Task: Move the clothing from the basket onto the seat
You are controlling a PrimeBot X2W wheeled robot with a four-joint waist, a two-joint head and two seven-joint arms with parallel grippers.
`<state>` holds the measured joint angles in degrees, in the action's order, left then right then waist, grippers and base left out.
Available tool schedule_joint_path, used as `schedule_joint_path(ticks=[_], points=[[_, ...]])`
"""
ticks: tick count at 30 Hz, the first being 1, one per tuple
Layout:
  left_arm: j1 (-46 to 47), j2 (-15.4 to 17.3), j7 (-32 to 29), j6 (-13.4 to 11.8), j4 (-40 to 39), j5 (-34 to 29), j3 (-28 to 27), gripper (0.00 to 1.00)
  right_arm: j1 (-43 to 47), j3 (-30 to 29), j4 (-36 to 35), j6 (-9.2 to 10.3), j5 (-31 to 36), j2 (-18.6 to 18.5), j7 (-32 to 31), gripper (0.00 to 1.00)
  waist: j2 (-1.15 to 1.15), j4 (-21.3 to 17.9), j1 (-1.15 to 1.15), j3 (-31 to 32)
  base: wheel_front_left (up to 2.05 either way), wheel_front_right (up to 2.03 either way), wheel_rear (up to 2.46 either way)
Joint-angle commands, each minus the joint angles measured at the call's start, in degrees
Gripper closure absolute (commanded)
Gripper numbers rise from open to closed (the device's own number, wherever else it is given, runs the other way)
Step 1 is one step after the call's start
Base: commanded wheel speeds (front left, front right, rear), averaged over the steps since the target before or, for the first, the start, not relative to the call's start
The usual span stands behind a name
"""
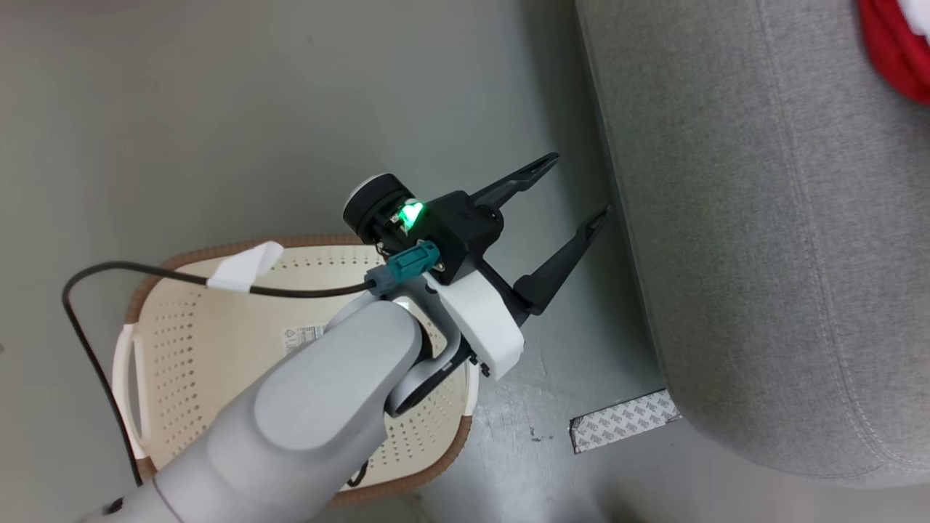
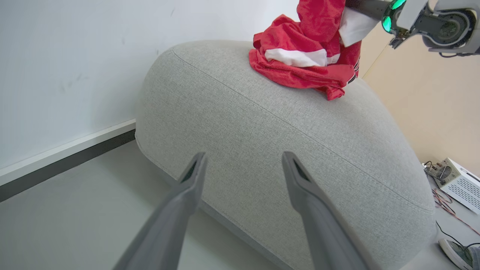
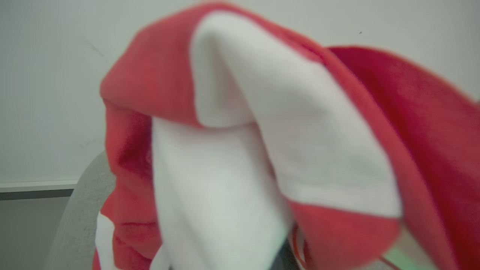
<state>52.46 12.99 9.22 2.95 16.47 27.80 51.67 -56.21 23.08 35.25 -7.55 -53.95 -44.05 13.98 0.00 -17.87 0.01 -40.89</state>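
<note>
The cream basket (image 1: 203, 341) with its brown rim stands on the floor at lower left, partly hidden under my left forearm; what shows of its inside holds no cloth. My left gripper (image 1: 581, 183) (image 2: 243, 155) is open and holds nothing, hanging above the floor between the basket and the grey seat (image 1: 763, 218) (image 2: 262, 131). The red clothing (image 1: 894, 51) (image 2: 300, 71) lies bunched on the seat's top. Its upper part rises to my right arm's wrist housing (image 2: 431, 18). In the right wrist view the clothing (image 3: 150, 75) drapes over my right fingers and hides them.
A strip of patterned tape (image 1: 625, 421) lies on the floor by the seat's corner. A black cable with a white tag (image 1: 240, 269) crosses over the basket. Beyond the seat are a white box (image 2: 457, 183), loose wires and a person's shoe (image 2: 455, 253). A wall with a baseboard (image 2: 67, 157) runs behind.
</note>
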Motion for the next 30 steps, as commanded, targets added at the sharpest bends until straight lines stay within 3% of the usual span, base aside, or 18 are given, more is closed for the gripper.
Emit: schedule_joint_path(ticks=[1, 13, 15, 16, 30], points=[[0.85, -0.02, 0.66, -0.03, -0.04, -0.86, 0.06, 0.0, 0.3, 1.71, 1.25, 0.13, -1.32, -0.18, -0.46, 1.0, 0.0, 0.4, -0.01, -0.95, 0.0, 0.0, 0.0], [1.43, -0.43, 1.61, 0.47, 1.81, 0.04, 0.48, 0.0, -1.94, 12.63, 7.72, 0.13, -10.41, 1.31, -14.62, 1.0, 0.0, 1.09, -0.01, -1.34, 0.0, 0.0, 0.0], [1.45, -0.46, 1.8, 0.41, 2.14, 0.3, 0.39, 0.0, -2.47, 13.7, 8.35, 0.13, -11.76, 1.31, -16.44, 0.75, 0.0, 1.18, -0.01, -0.91, 0.0, 0.0, 0.0], [1.36, -0.45, 1.93, 0.43, 2.37, 0.42, 0.34, 0.0, -2.84, 14.16, 8.41, 0.13, -12.3, 1.2, -17.1, 0.0, 0.0, 1.22, -0.01, -0.58, 0.0, 0.0, 0.0], [-3.54, -1.29, 4.67, 0.79, 6.54, 3.91, -0.49, 0.0, -0.73, 19.46, 9.44, 0.13, -18.29, -1.32, -23.73, 0.0, 0.0, 0.36, -0.01, 10.4, 0.0, 0.0, 0.0]])
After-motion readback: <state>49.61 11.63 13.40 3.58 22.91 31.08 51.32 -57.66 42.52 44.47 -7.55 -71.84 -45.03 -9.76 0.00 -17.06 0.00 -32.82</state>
